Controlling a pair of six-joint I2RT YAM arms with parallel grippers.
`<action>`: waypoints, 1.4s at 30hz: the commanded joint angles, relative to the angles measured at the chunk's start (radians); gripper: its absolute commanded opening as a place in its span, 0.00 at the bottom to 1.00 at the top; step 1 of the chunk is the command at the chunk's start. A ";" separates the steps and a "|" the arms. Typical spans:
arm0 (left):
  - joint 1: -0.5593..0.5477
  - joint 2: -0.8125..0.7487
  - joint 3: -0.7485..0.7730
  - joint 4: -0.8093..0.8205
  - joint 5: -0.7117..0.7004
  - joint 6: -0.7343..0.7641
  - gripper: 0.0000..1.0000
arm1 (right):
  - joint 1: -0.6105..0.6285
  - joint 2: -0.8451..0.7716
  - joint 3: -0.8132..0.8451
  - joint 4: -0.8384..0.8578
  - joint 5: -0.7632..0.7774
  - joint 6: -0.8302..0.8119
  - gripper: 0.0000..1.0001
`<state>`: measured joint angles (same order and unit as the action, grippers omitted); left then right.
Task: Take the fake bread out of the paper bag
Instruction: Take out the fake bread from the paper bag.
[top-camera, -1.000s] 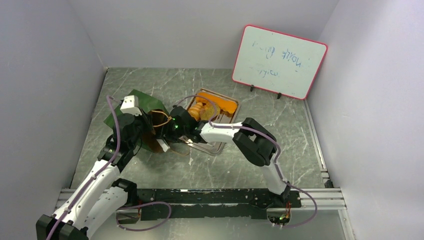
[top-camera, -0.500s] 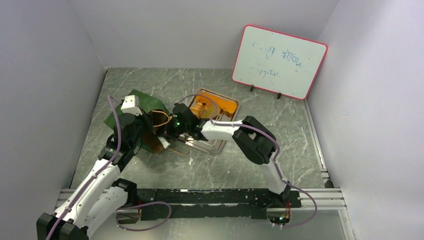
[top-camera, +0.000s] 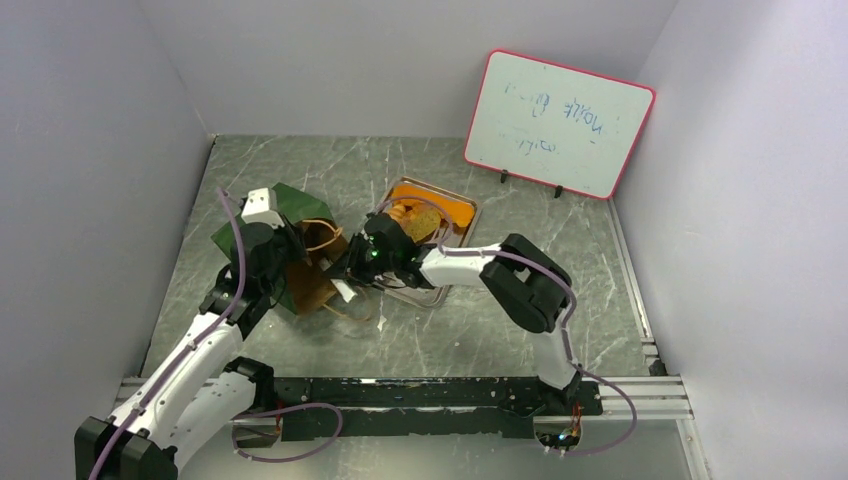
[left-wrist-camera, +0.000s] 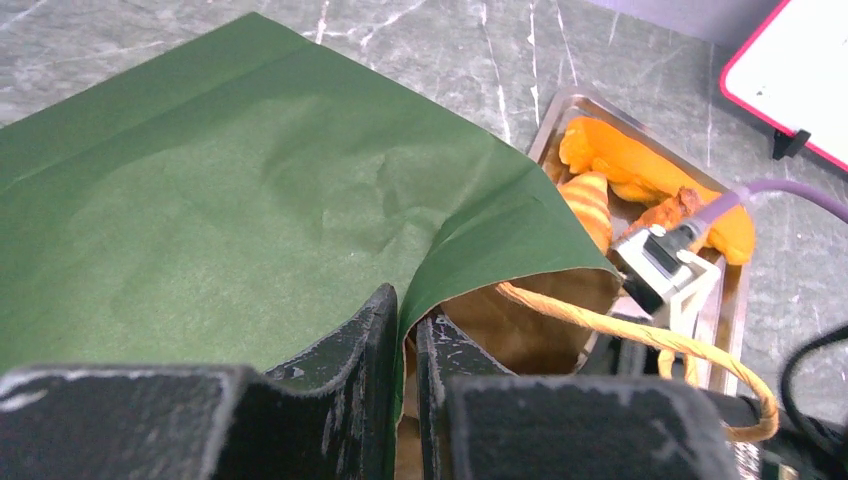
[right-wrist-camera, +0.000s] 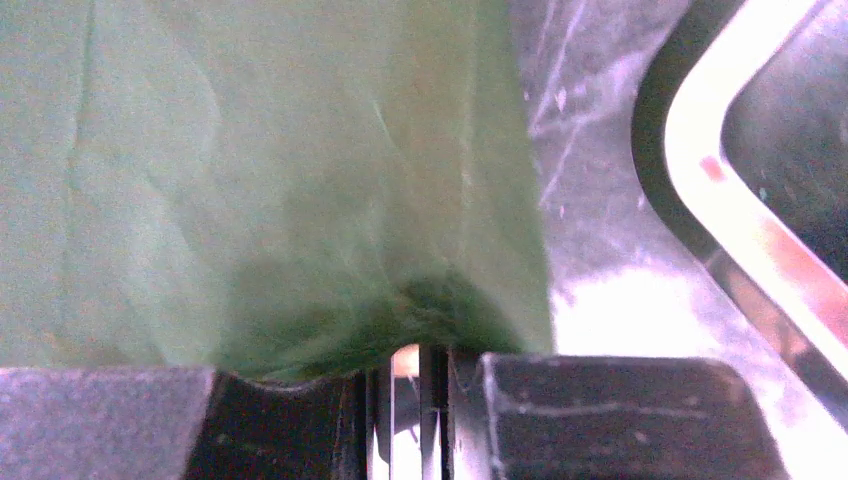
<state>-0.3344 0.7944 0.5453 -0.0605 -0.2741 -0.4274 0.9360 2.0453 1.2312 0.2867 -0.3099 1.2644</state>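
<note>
While my left gripper (left-wrist-camera: 405, 320) is clamping the bag (top-camera: 295, 205) rim and my right gripper (right-wrist-camera: 420, 365) is reaching inside, the bag is lying flat, its mouth gaping toward 4 o'clock, nearest my right arm. No bread is showing inside.

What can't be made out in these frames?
Anything left inside the paper bag: top view, its upper wall covers it; left wrist shows only a sliver of brown lining.
Right gripper pinching paper or not: right wrist, blurred, paper covers the fingertips.
Whiteboard writing: top view, too small.
</note>
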 joint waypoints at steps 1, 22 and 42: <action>0.006 0.014 0.047 0.026 -0.083 -0.011 0.07 | -0.011 -0.118 -0.067 0.036 0.002 0.009 0.00; 0.006 0.180 0.123 0.132 -0.174 -0.055 0.07 | -0.016 -0.520 -0.335 -0.205 0.030 -0.128 0.00; 0.020 0.317 0.186 0.154 -0.243 -0.048 0.07 | -0.013 -0.816 -0.395 -0.542 0.200 -0.138 0.00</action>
<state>-0.3321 1.1076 0.7136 0.0521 -0.4789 -0.4797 0.9241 1.2881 0.8394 -0.2031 -0.1642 1.1156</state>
